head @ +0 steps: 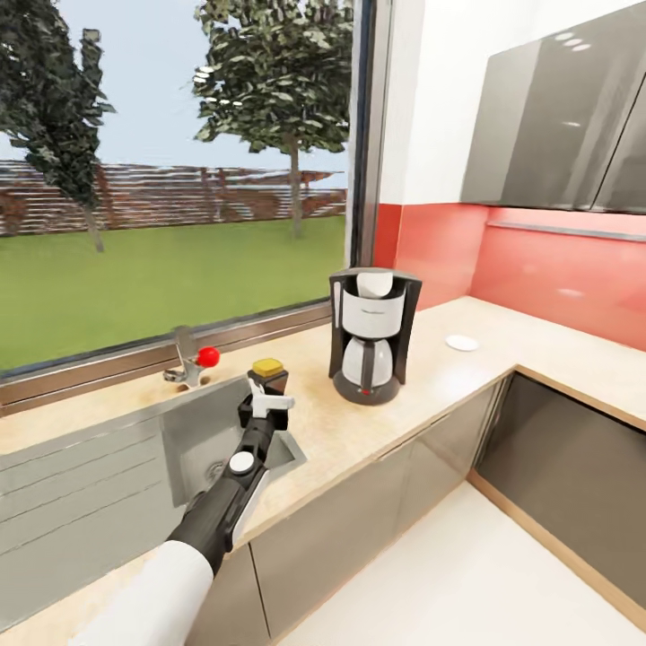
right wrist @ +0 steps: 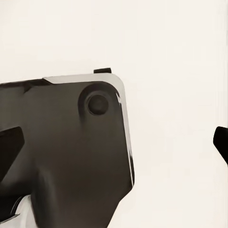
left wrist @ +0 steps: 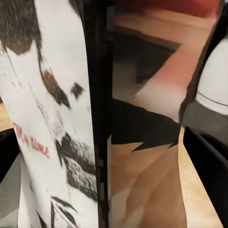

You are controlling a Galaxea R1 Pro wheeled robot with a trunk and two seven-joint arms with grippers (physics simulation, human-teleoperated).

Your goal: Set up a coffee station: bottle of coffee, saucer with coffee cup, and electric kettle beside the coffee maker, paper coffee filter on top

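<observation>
Starting at the far left, we've got the sink [head: 117, 467] and one faucet [head: 187, 359] with a red knob, both set into the kitchen countertop [head: 431, 359] under the window. Next along, our left gripper [head: 266, 395] reaches over the sink's right edge, clamped on the bottle of coffee [head: 269, 372], yellow cap up, jar upright. We'd judge it's held low and level like that so it can go straight down onto the stone w/o tipping. In the left wrist view the printed label [left wrist: 52, 142] sits right against the lens, so the grip reads as tight on the jar (fingers mostly hidden there).

Further right, one coffee maker [head: 370, 336] stands near the window corner, carafe seated in its base; it's meant to stay put, so the bottle probably lands just beside it. Right again, one saucer [head: 462, 342] lies flat on the counter, well apart from the machine.

Count so far: 1 bottle, 1 coffee maker, 1 saucer.

Right claw: its wrist cam gives a dark housing on pale blank, so we can't tell if it's wide or closed.
</observation>
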